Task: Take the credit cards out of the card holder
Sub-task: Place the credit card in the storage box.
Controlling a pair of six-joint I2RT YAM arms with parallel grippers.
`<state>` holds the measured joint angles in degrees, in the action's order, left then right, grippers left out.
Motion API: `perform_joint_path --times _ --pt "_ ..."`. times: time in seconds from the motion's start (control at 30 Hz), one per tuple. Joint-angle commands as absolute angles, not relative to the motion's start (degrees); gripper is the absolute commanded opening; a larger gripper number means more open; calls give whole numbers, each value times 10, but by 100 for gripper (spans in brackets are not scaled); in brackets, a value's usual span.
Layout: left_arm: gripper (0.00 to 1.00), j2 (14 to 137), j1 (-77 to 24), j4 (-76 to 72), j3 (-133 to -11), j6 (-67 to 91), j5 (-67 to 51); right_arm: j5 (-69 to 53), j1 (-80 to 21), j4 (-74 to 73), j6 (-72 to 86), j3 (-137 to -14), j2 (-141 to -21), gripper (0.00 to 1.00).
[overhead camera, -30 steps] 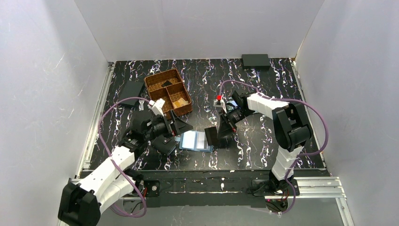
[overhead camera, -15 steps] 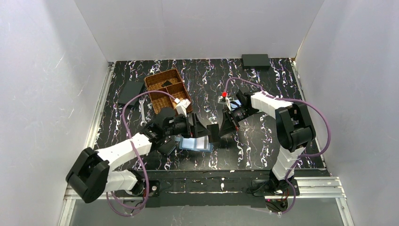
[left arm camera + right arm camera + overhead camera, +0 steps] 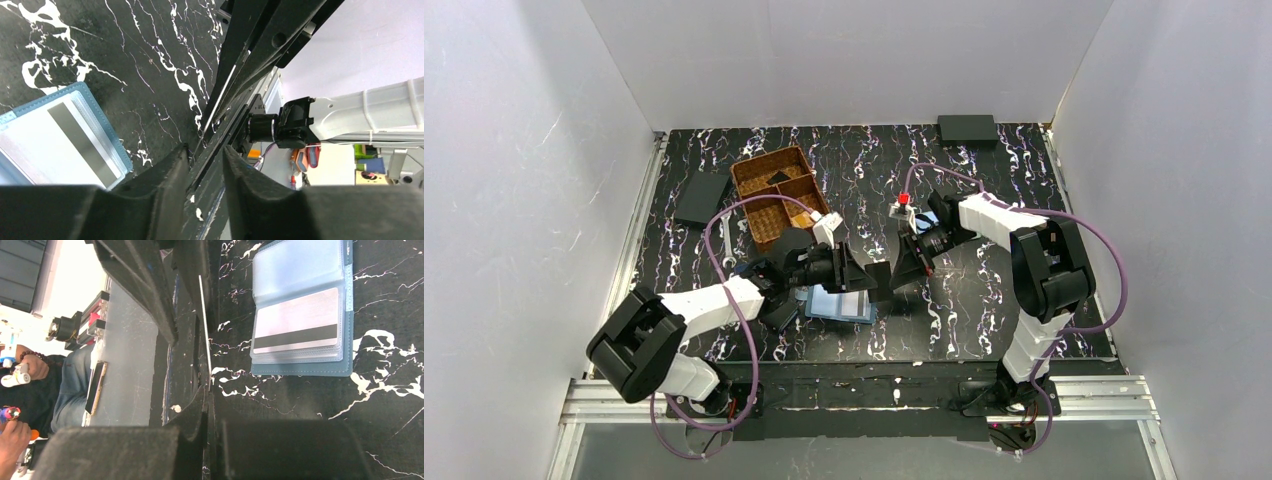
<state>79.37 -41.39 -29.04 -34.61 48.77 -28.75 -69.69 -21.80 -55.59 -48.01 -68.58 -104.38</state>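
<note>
The card holder [image 3: 839,305] lies open on the black marbled table, blue outside with clear pockets. One credit card [image 3: 295,327] with a black stripe sits in its pocket [image 3: 60,135]. My right gripper [image 3: 902,270] is shut on another credit card [image 3: 874,283], held on edge just right of the holder. In the right wrist view that card [image 3: 202,315] is a thin white line running out from the right gripper [image 3: 207,390]. My left gripper [image 3: 856,272] has come in from the left. Its jaws [image 3: 206,149] straddle the card's edge [image 3: 220,97] with a narrow gap left.
A wicker basket [image 3: 781,195] with compartments stands behind the left arm. A dark wallet [image 3: 702,198] lies at the far left, with a wrench [image 3: 726,240] near it. A flat black box [image 3: 967,127] sits at the back wall.
My left arm has swung right to the card held by the right gripper, and its jaws have narrowed around it. The right gripper has kept its hold, shifting slightly back.
</note>
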Motion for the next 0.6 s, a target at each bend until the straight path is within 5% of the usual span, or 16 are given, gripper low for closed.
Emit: perform_joint_path --times 0.0,0.1,0.33,0.57 --pt "21 803 -417 -332 -361 489 -310 -720 -214 -569 -491 -705 -1021 1" --pt "0 810 -417 -345 -361 492 -322 -719 -214 -568 -491 -705 -1021 1" --pt "0 806 -417 -361 -353 488 -329 -714 -214 -568 -491 -704 -1019 1" --pt "0 768 -403 -339 -325 502 -307 -665 -204 -654 -581 -742 -1008 54"
